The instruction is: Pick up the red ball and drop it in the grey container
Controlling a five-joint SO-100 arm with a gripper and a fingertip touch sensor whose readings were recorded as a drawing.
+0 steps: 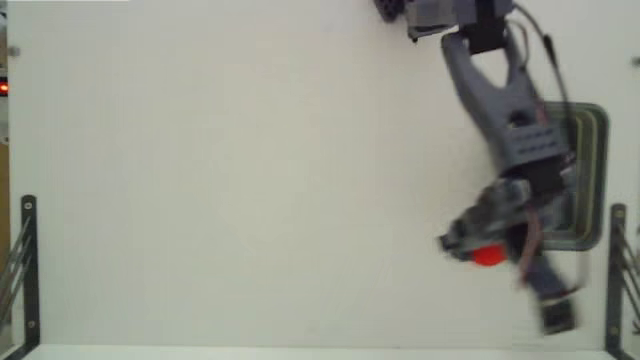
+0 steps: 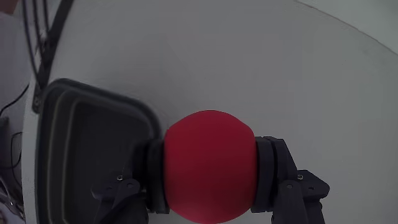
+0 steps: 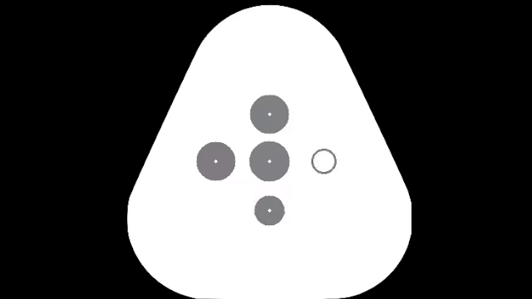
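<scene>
The red ball (image 2: 209, 165) fills the lower middle of the wrist view, clamped between the two dark pads of my gripper (image 2: 210, 168), which is shut on it. In the fixed view the ball (image 1: 487, 256) shows as a red spot under the grey arm, held by the gripper (image 1: 484, 252) just left of the grey container (image 1: 597, 170). The arm covers much of that container. From the wrist, the grey container (image 2: 62, 124) lies at the left, its rounded corner right beside the ball; its inside looks dark and bare.
A white table surface spreads across both views. Black metal brackets (image 1: 25, 270) stand at the lower left and at the lower right (image 1: 618, 270) of the fixed view. The arm's base (image 1: 440, 15) sits at the top edge. Cables (image 2: 43, 37) run at the wrist view's upper left.
</scene>
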